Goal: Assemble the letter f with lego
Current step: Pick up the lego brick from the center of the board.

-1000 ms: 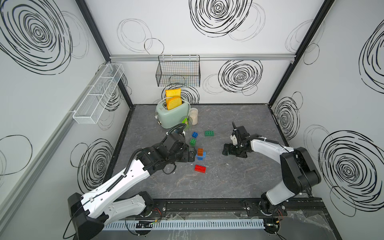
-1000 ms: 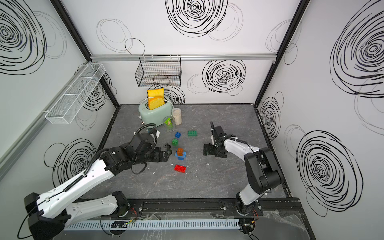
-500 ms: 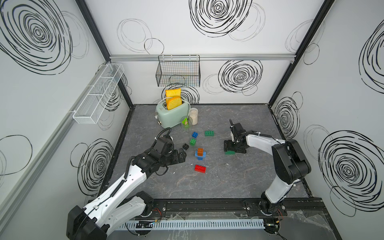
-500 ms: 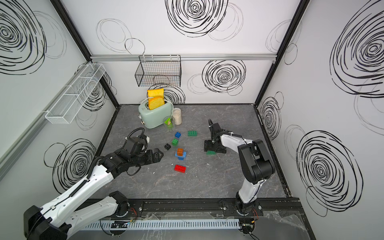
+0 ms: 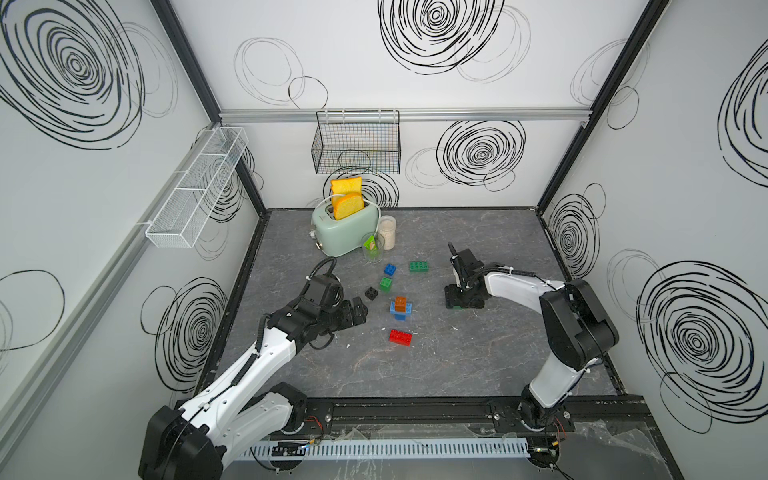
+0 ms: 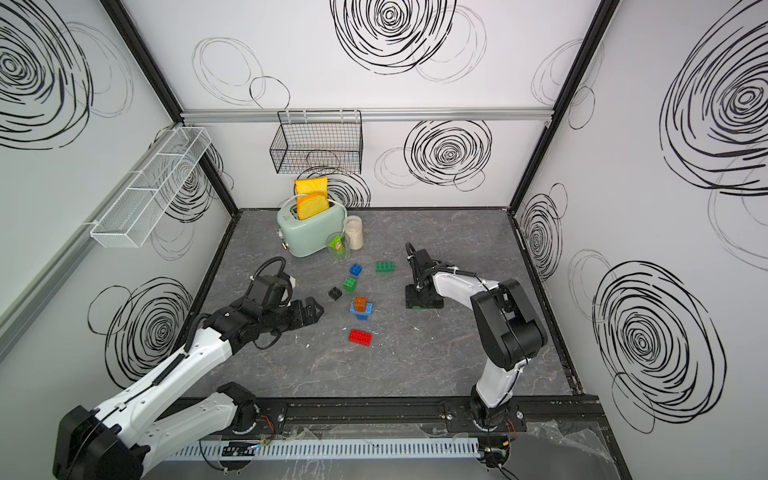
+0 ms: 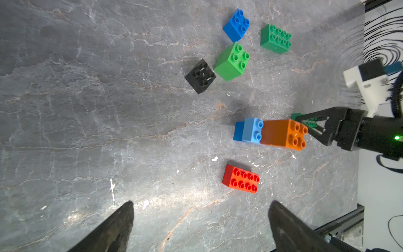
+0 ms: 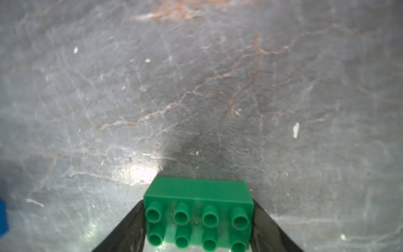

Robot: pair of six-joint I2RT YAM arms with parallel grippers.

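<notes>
Since a second ago, the right end effector (image 5: 462, 301) has dropped onto the green oblong studded plastic brick (image 8: 197, 216) on the tabletop (image 5: 457, 365), pinching its ends; the left end effector (image 5: 362, 311) gapes empty. A shallow grip risks slipping.

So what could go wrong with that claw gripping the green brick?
The right gripper pinches the green brick only at its fingertips, so it might slip or twist when lifted. The blue and orange stack stands unheld, the left gripper open nearby, so pressing a brick on could topple it.

green brick (image 8: 197, 209): glossy plastic | tabletop (image 8: 196, 87): veined stone-look, slight sheen
</notes>
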